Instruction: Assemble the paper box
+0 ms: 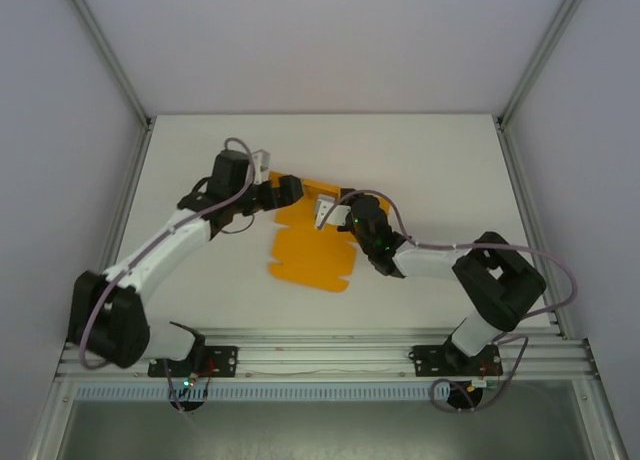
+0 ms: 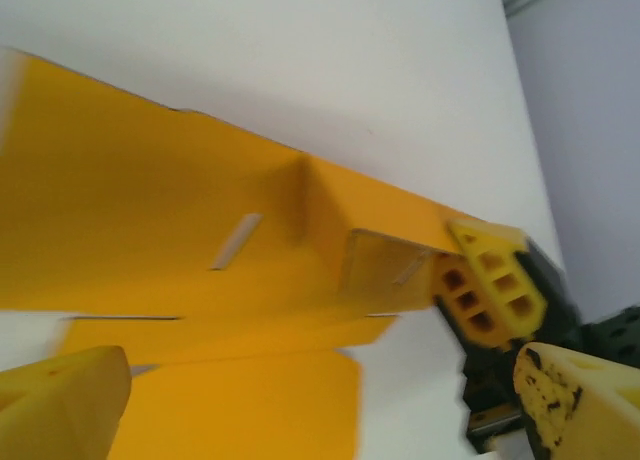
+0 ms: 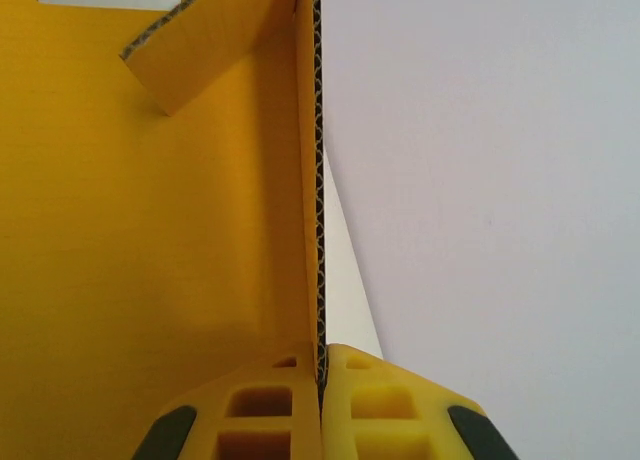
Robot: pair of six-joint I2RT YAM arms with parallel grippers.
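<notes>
The paper box [image 1: 310,252] is an orange die-cut card sheet lying mostly flat in the middle of the table, with its far flaps folded up. My right gripper [image 1: 328,216] is shut on an upright wall of the card; in the right wrist view its fingertips [image 3: 321,375] pinch the corrugated edge of the paper box [image 3: 150,230]. My left gripper [image 1: 291,190] is at the far left corner of the sheet. In the left wrist view it [image 2: 320,405] stands open over the paper box [image 2: 150,240], nothing between its fingers [image 2: 60,405]. The right gripper's yellow fingers [image 2: 490,285] hold the raised flap there.
The white table [image 1: 430,170] is framed by aluminium posts and grey walls on both sides. A metal rail [image 1: 320,355] carrying the arm bases runs along the near edge. Bare table lies beyond and to the right of the card.
</notes>
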